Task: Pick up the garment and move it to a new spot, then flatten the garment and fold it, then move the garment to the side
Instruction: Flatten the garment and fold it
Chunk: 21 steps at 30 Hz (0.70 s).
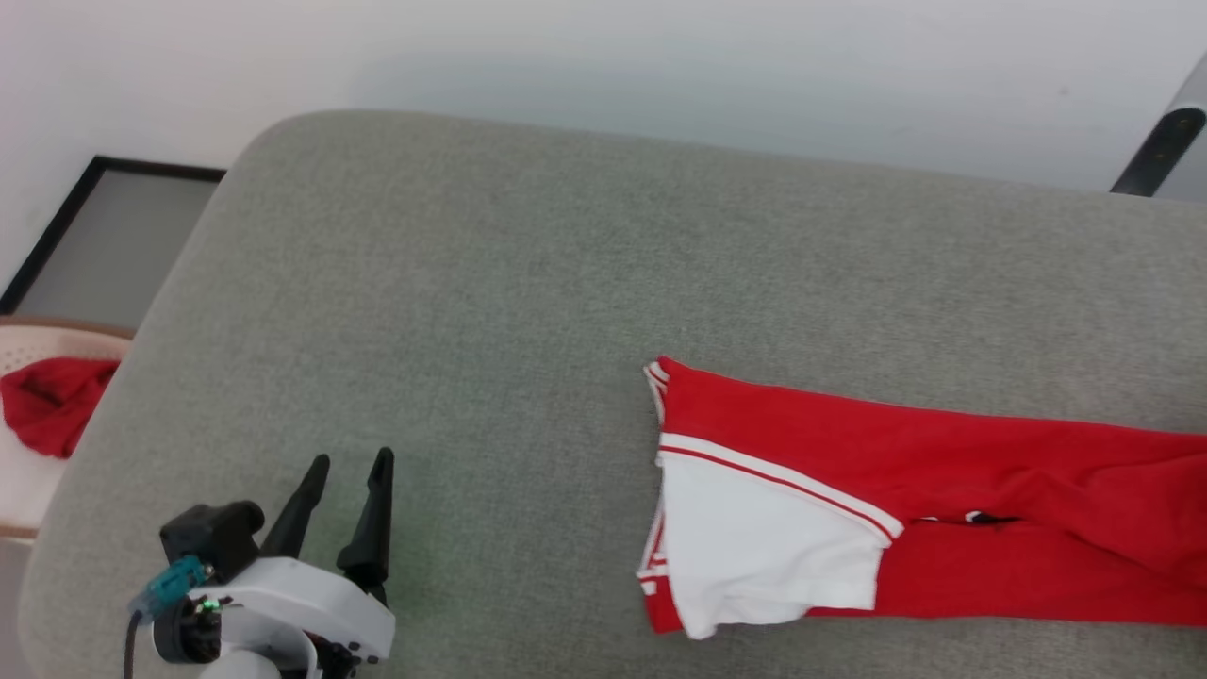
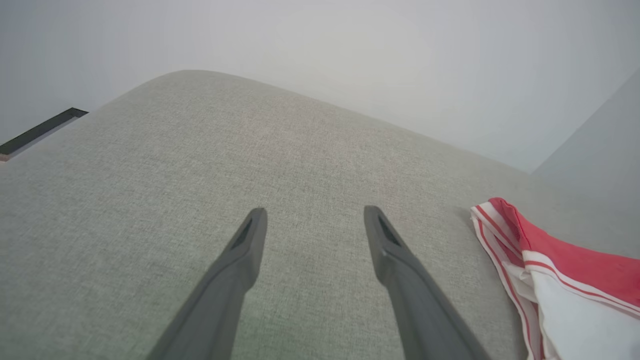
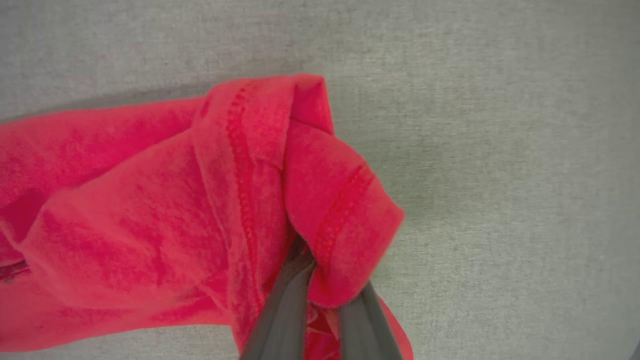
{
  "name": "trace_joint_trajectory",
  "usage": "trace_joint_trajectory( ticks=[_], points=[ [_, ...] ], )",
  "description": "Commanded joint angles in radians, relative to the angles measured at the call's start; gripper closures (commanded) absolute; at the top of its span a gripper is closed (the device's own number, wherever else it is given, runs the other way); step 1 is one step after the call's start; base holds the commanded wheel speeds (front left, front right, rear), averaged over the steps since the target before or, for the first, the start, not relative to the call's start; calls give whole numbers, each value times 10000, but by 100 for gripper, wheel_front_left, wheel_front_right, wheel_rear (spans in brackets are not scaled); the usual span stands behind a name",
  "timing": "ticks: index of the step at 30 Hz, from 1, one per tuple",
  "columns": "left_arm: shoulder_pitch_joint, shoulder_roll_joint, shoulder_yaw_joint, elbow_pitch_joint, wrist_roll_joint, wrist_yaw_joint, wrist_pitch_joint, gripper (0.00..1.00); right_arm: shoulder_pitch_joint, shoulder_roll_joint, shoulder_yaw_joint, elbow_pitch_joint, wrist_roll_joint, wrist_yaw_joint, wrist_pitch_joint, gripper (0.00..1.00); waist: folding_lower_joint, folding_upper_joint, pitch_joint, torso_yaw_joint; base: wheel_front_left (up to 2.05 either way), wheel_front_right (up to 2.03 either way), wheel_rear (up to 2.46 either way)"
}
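Head high, looking down; wrists low, close; all share garment (image 1: 943, 453).

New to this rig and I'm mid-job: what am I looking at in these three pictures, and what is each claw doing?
It is a two-armed robot. The wide picture comes from its head, looking down on a grey padded surface where a red shirt with a white sleeve lies. The other two come from cameras on its wrists, looking along each claw's dark fingers. The left claw hangs open over bare padding, holding nothing. The right claw is shut on a bunched red edge of the shirt.
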Motion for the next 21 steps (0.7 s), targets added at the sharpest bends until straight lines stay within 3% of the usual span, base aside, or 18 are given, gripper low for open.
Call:
trace_joint_trajectory(
  ticks=[1, 5, 9, 21],
  points=[
    [94, -25, 35, 1, 88, -73, -6, 0, -89, -75, -70, -7, -84, -17, 3, 100, 0, -1, -118, -115, 0, 0, 0],
    [251, -13, 90, 69, 93, -101, -7, 0, -138, -377, -156, -132, -181, -17, 200, 100, 0, -1, -324, -333, 0, 0, 0],
    [426, 16, 141, 138, -27, -137, 1, 0, -229, -196, -94, -494, 280, -17, 574, 100, 0, -1, -580, -567, 0, 0, 0],
    [580, -175, 40, 360, -250, -185, 71, 0, -18, 1765, 598, -3337, 2892, -14, 2264, 100, 0, -1, -1287, -822, 0, 0, 0]
  ],
)
